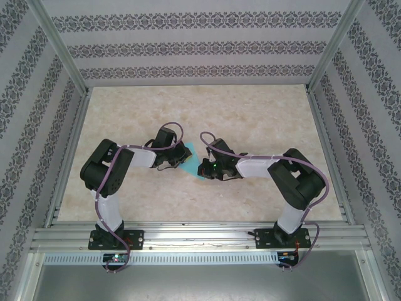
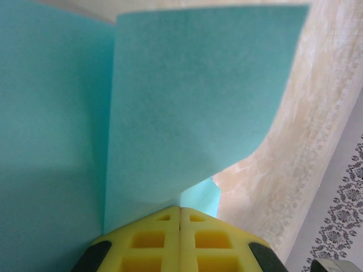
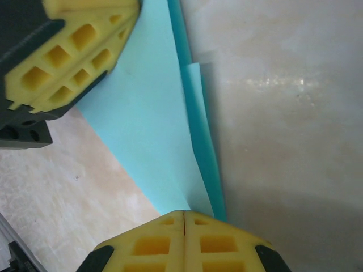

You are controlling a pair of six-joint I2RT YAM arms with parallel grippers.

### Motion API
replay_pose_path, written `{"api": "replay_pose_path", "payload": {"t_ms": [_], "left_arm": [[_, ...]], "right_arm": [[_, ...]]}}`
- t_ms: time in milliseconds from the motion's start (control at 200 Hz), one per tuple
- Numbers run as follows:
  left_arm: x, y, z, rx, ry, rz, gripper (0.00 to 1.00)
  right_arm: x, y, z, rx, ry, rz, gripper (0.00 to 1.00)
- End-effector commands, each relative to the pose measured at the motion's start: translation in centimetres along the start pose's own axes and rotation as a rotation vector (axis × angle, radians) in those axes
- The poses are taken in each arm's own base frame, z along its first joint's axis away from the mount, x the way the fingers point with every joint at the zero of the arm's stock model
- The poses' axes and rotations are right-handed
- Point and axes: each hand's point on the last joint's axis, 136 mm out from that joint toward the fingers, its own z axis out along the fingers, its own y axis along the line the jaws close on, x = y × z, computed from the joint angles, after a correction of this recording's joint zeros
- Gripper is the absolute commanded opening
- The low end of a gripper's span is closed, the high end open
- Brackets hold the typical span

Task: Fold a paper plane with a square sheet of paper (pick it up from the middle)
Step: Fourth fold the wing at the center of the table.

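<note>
Beige marbled table (image 1: 250, 113) enclosed by damask-striped walls (image 1: 188, 47) and aluminium posts (image 1: 55, 42).

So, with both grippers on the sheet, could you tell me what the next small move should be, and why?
Probably keep the left gripper still and draw the right one along the paper so that the bowed flap settles flat on the table for creasing. The left gripper and the right gripper are each shut on the square sheet of paper, and its folded-over layer curves loosely, with no sharp crease.

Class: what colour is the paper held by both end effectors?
Plain turquoise-blue; the paper shows best in the left wrist view.
</note>
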Motion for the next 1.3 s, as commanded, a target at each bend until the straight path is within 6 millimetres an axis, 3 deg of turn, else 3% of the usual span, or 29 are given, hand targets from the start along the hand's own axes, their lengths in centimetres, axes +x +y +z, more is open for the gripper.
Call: {"api": "replay_pose_path", "payload": {"t_ms": [0,969,1049,1294], "left_arm": [[0.3,3.3,-0.3,-0.11,0.001,-0.038,0.0],[0.5,4.8,0.1,-0.144,-0.006,-0.071,0.0],[0.4,4.8,0.2,-0.148,-0.005,-0.073,0.0],[0.2,4.3,-0.2,-0.151,-0.013,-0.049,0.0]], "right_arm": [[0.5,-1.0,0.6,-0.003,0.025,0.037,0.0],[4.1,-4.5,0.3,-0.065,0.08,0.194,0.03],[3.6,-3.5,0.0,-0.108,0.067,0.199,0.03],[-0.4,1.9,-2.7,-0.226,-0.023,0.135,0.03]]}}
